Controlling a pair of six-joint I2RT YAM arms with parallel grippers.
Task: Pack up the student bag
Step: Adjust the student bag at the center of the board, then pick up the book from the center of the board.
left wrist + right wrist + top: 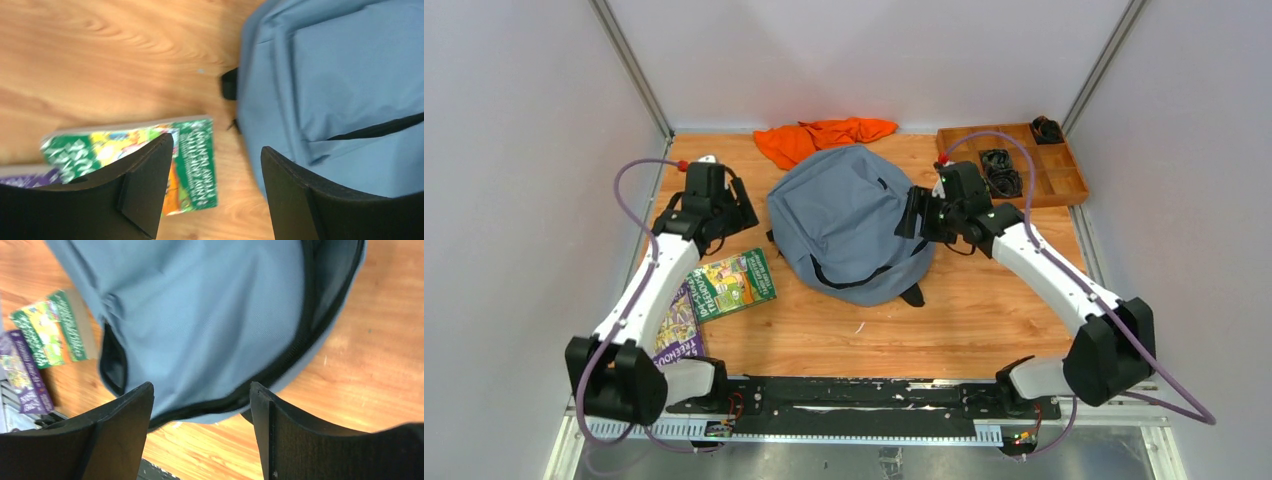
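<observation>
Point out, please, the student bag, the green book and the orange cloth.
student bag [844, 205], top view, middle of its fabric panel
green book [736, 283], top view, cover centre
orange cloth [819, 137], top view, middle fold

My left claw [216, 150] and my right claw [201, 389] are plain matte black. The big soft fabric backpack [849, 215] is grey-blue, with black zipper lines and black straps. The crumpled cloth [824, 137] is bright orange. The flat paperback book [736, 284] is green with yellow and orange patches and white lettering. The second paperback book [682, 340] is purple. The wooden tabletop [984, 310] shows warm orange-brown grain.
</observation>
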